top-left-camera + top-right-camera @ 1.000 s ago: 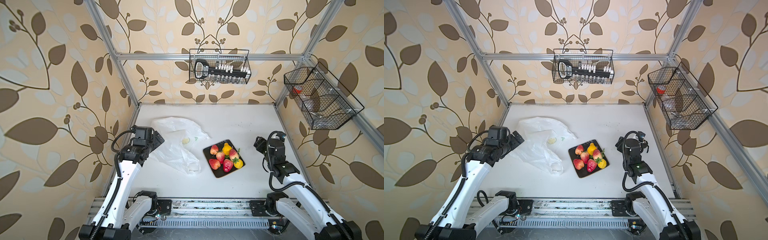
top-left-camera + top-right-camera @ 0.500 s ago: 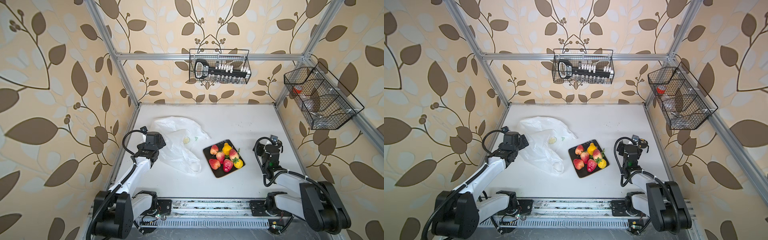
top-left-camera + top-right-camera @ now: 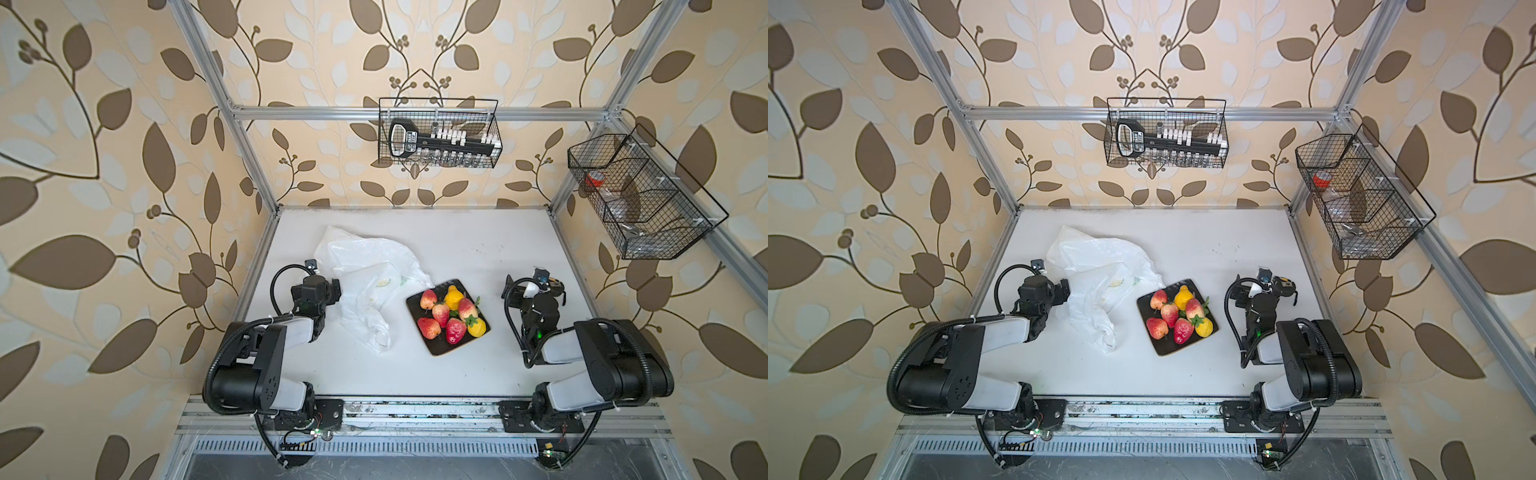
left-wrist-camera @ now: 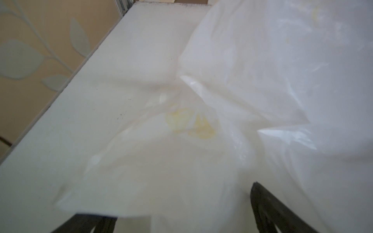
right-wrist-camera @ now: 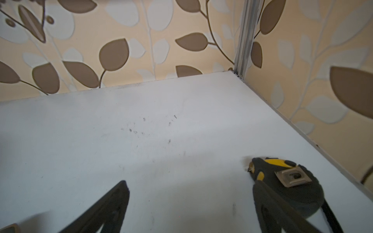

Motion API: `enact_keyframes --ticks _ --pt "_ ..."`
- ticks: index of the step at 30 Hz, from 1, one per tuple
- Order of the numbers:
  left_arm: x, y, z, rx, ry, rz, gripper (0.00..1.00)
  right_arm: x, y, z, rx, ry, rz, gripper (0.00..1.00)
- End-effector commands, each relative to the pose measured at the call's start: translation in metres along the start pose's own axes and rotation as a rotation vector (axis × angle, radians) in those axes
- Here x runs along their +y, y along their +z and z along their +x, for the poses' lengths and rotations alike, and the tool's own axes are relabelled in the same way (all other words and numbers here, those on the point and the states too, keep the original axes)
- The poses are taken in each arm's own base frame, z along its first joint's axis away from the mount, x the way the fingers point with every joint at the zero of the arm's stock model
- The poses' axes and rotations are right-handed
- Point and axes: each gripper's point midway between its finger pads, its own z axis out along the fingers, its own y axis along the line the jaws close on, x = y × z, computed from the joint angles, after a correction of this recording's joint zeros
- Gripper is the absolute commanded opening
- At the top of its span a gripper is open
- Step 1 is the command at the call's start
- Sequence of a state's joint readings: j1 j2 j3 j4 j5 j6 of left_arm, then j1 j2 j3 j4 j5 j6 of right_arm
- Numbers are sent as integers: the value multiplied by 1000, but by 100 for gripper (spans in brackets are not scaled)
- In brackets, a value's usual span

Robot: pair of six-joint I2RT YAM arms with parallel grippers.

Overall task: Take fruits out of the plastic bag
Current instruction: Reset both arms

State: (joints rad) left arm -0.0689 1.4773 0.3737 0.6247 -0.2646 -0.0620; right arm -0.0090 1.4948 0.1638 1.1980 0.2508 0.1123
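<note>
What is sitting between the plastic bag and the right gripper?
The black tray holding the fruits, then bare white table up to the open right gripper; both top views show it.

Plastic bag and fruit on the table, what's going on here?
Seven toy fruits lie on the black tray, beside the crumpled plastic bag. The left claw is open over the bag's edge, holding nothing. The right claw is open over bare table, next to a tape measure.

The left arm (image 3: 297, 330) and right arm (image 3: 559, 353) are white tubes with round black joints and loopy black cables (image 3: 272, 291).
</note>
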Motion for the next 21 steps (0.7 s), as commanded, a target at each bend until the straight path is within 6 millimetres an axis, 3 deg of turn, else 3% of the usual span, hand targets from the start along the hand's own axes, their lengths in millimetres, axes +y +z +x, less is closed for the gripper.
enact_keyframes --ticks 1,21 --pt "-9 2 -25 -99 -3 52 99 0 4 -15 -47 32 9 99" --pt "-7 2 -27 -102 -16 59 99 12 8 -12 -20 -16 -26 99"
